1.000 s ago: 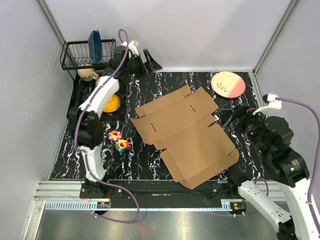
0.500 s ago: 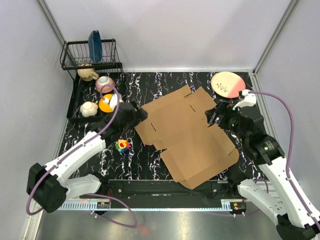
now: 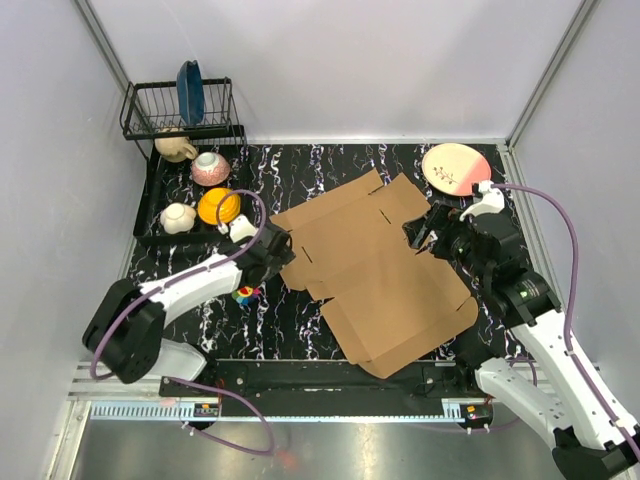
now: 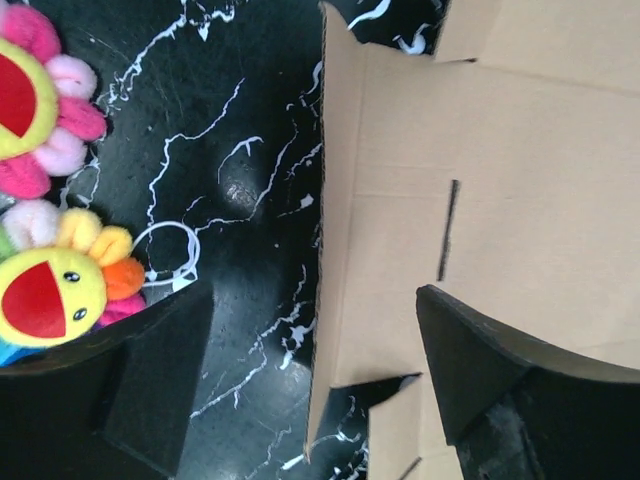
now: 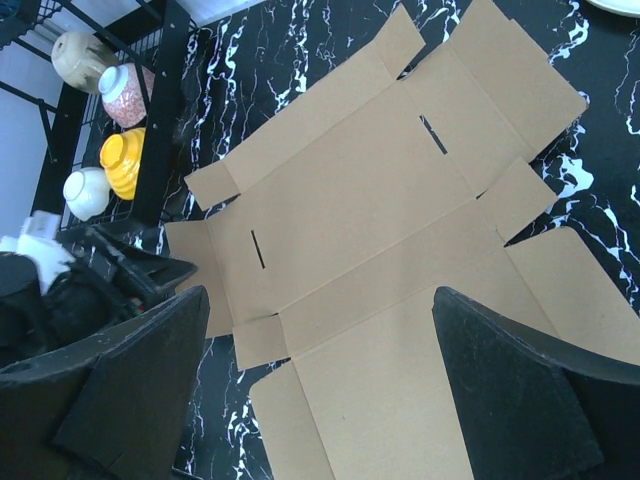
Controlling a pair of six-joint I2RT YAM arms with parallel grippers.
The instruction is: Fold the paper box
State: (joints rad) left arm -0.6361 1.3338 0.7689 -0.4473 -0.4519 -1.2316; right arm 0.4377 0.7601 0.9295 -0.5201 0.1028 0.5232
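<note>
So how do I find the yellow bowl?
Find the black wire dish rack in the far left corner. Small dishes sit on its lower tray. The yellow bowl is the only bright orange-yellow one, beside a pink bowl and a white cup.

- A robot test lab is shown, set up as a small booth.
- The booth is enclosed by plain pale walls [image 3: 350,70] joined at bare metal posts [image 3: 105,45].
- A left arm [image 3: 185,285] and a right arm [image 3: 545,335], both white, are bolted to a metal rail [image 3: 330,408] at the near edge of a table [image 3: 290,175] covered in black marbled sheet.
- Purple cables [image 3: 574,250] are looped along the arms.
- Household props are laid out: a wire dish rack [image 3: 160,100], bowls [image 3: 218,206], a pink plate [image 3: 456,168], plush flowers [image 4: 45,290].
</note>
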